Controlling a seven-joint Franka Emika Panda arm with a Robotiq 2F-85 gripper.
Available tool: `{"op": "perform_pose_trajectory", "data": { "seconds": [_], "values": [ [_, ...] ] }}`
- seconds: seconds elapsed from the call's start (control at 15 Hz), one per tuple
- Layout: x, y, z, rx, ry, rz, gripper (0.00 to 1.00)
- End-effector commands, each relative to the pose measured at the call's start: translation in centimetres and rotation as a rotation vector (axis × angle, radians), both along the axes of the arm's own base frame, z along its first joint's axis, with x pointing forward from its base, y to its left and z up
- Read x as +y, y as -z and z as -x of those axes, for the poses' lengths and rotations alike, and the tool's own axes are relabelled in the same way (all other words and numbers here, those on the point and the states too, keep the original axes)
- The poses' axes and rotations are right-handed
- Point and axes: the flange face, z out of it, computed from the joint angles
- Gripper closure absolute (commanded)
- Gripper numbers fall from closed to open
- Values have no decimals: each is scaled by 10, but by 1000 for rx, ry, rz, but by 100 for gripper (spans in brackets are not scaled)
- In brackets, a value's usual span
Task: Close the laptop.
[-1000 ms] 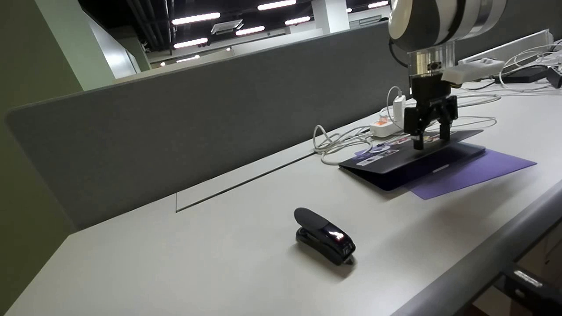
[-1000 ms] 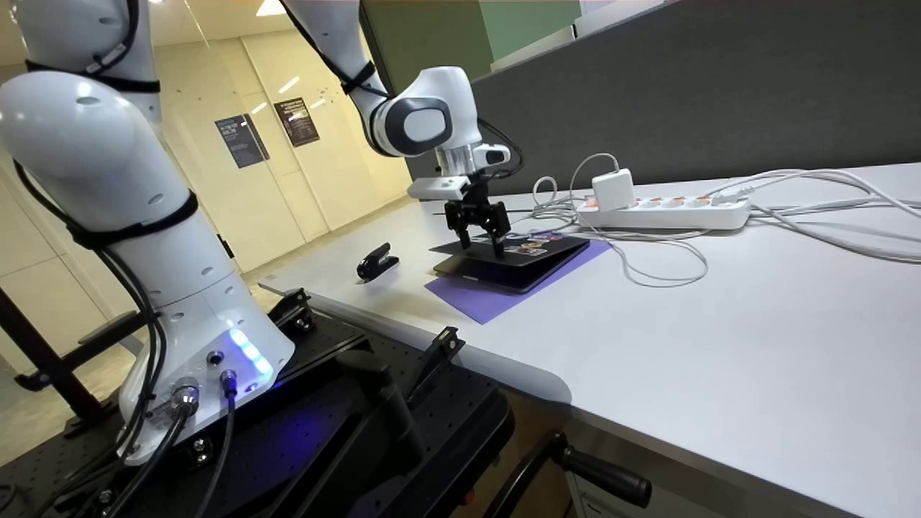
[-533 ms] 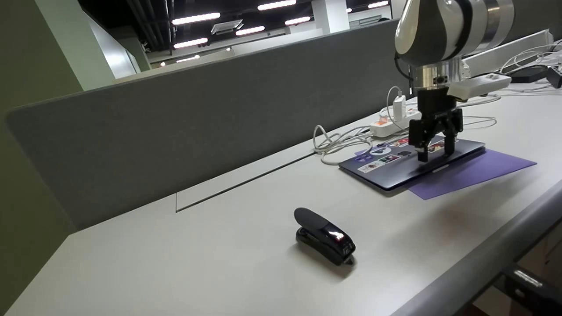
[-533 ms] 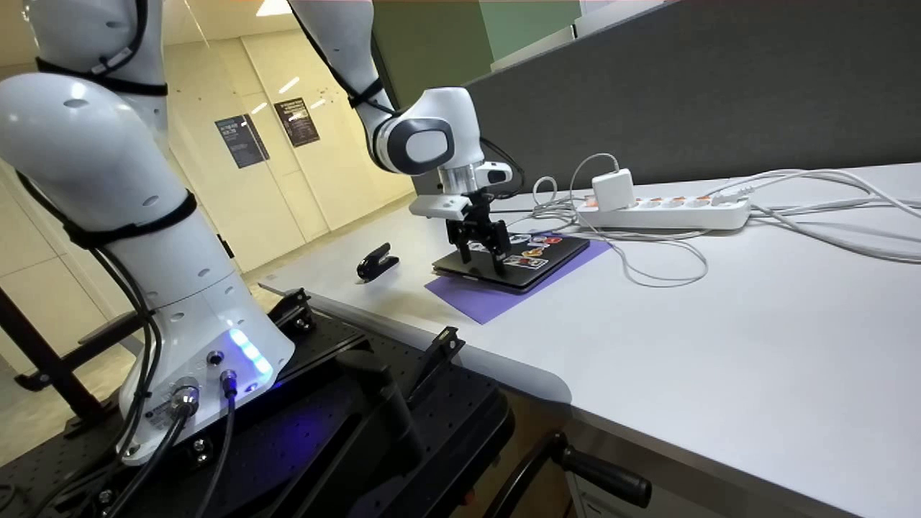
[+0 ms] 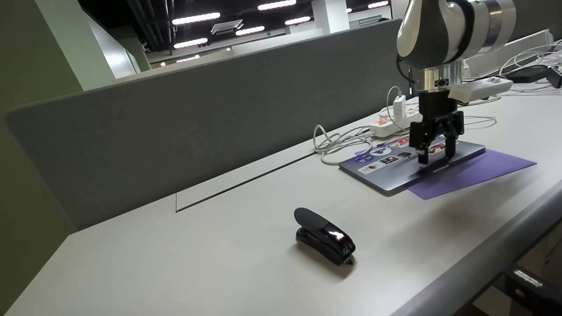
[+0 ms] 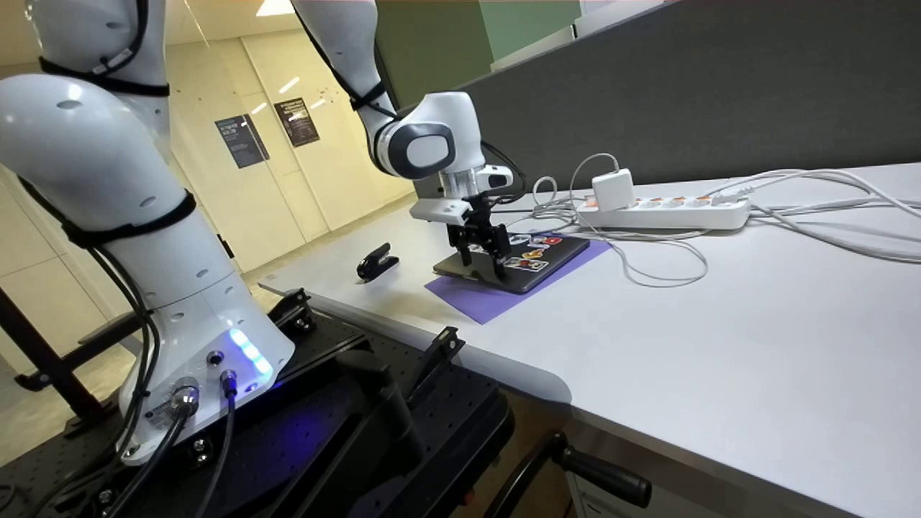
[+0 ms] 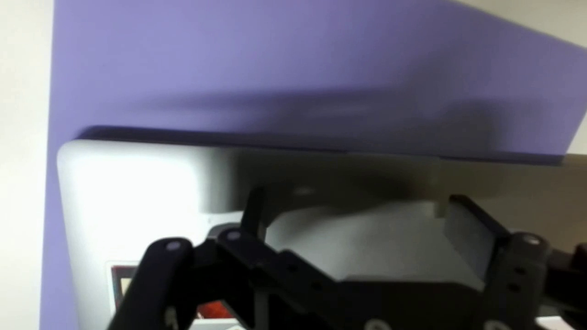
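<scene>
In an exterior view, a pale desk fills the lower frame. At the right lies a purple sheet, partly under the laptop, whose lid looks fully down. Near the lid's front edge the gripper points downward, fingers apart, gripping nothing; contact is hard to tell. Pressing lower could mark the lid; a sideways push could skid the laptop. No container is visible; at the upper right, a white power strip bears a charger.
</scene>
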Motion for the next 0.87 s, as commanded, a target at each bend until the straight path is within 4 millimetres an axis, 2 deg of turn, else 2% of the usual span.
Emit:
{"op": "perform_pose_trajectory", "data": {
  "seconds": [0.0,0.33,0.6,0.8],
  "values": [
    [3,-1,-1,-5,-7,-33,0],
    [20,-28,-7,-45,-74,-61,0],
    [33,-58,-13,-67,-104,-64,0],
    [37,-78,-13,-89,-128,-29,0]
  ]
}}
